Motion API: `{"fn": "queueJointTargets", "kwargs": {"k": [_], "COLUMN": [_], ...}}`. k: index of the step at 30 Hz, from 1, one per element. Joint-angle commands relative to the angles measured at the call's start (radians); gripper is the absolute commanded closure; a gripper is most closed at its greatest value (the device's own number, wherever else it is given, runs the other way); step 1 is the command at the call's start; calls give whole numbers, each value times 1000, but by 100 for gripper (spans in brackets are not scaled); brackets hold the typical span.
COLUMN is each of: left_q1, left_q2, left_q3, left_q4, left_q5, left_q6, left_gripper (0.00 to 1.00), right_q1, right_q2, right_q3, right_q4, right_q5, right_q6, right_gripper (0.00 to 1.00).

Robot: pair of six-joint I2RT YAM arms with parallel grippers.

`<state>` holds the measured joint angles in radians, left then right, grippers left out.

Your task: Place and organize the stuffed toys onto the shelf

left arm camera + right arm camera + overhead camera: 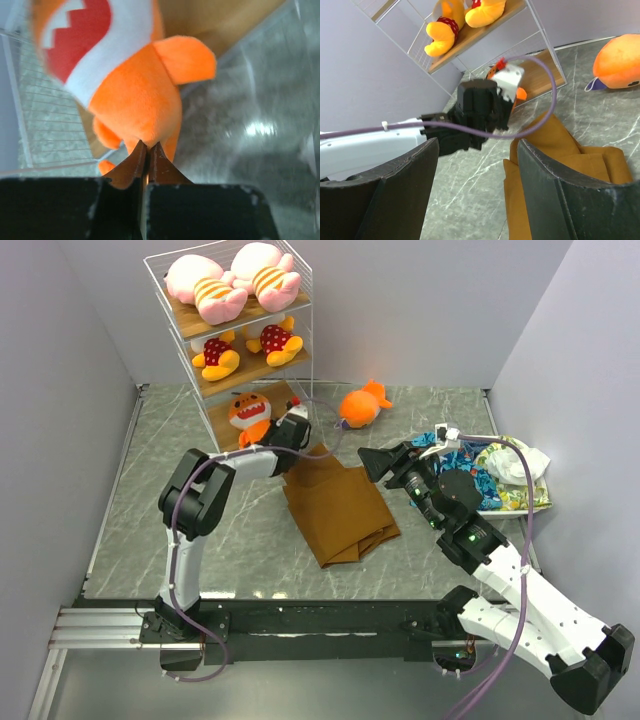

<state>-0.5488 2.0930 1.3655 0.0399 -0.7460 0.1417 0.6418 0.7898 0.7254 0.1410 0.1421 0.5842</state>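
Left wrist view has the orange shark [135,95] filling the frame, its toothy face up and to the left and a fin jutting right. My left gripper [146,150] is pressed almost fully together on what looks like a thin bit of plush at its lower end. From above, this shark sits on the bottom board of the shelf [255,373], under the boards that carry the yellow and pink pairs. I judge it light, soft and squashy, so a pinch on a tail or fin should hold, though the body may droop or swing from there. A wider grip across the belly would steer it better. The second shark [362,403] lies on the table [150,500] just right of the shelf. My right gripper [372,462] hangs with its fingers spread and empty over the brown cloth [340,510].
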Motion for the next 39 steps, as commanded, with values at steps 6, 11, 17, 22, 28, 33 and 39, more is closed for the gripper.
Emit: {"fn": "queueJointTargets", "kwargs": {"k": [6,11,17,22,28,33,39], "left_q1": [59,79,89,113,110,78,36], "left_q2": [48,58,67,99,102,26,-83], "left_q3": [214,218,192,221,274,236,204], "left_q4": [-75,-68,-69,-103,-152,-129,-187], "left_q5": [-90,-139,-205,-207,-130,-59,96], "left_q6": [-86,-82,-108,-136,-197,-183,-260], "left_gripper": [99,99,99,99,75,45,40], "right_q1": [6,7,6,7,7,7,-4], "right_q2": [-3,-23,-17,-23,-24,-21,52], "right_q3": [17,5,5,5,3,8,67], "right_q4": [32,35,37,29,23,16,-43], "right_q5": [20,43,34,40,47,37,85], "right_q6": [-24,-37,-37,-43,-46,-41,-52], "right_gripper": [28,28,28,28,28,28,28]}}
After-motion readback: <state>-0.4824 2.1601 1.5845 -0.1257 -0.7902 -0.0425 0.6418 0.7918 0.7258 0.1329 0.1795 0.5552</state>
